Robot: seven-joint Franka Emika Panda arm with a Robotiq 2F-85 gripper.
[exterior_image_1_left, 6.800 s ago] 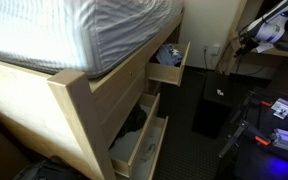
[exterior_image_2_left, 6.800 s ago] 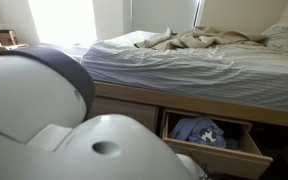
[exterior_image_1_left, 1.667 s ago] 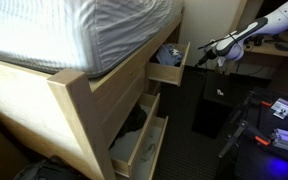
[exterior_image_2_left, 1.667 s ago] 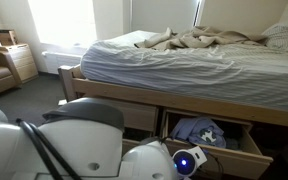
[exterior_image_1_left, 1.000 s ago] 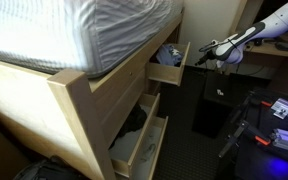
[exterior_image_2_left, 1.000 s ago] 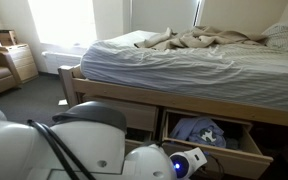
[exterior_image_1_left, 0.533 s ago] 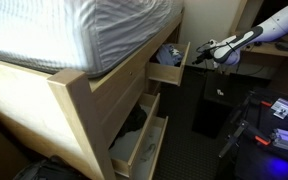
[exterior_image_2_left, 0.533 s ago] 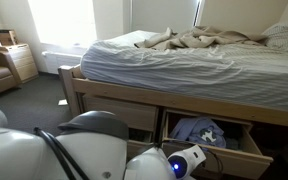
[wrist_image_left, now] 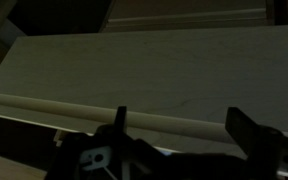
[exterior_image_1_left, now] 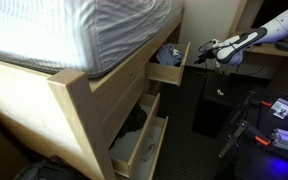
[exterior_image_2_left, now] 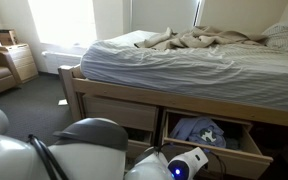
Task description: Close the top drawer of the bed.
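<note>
The bed (exterior_image_1_left: 79, 95) is a light-wood frame under a striped mattress, and in an exterior view its rumpled bedding (exterior_image_2_left: 184, 55) shows too. The top drawer (exterior_image_1_left: 170, 68) stands pulled out, with bluish cloth (exterior_image_2_left: 200, 131) inside. My gripper (exterior_image_1_left: 204, 49) hangs just off the drawer's front panel (exterior_image_1_left: 185, 55), on the room side. In the wrist view that pale panel (wrist_image_left: 154, 70) fills the picture. My gripper (wrist_image_left: 184, 125) is open, its two dark fingers (wrist_image_left: 246, 127) spread with nothing between them.
Below the top drawer, a drawer with dark clothing (exterior_image_1_left: 136, 122) and the lowest drawer (exterior_image_1_left: 142, 152) also stand open. A black box (exterior_image_1_left: 212, 108) sits on the floor beside them. A desk (exterior_image_1_left: 276, 55) is at the back. My own arm (exterior_image_2_left: 84, 150) fills the foreground.
My gripper has come a long way closer to the top drawer's front panel. The arm's bulk has sunk lower in the foreground. The drawer has not moved.
</note>
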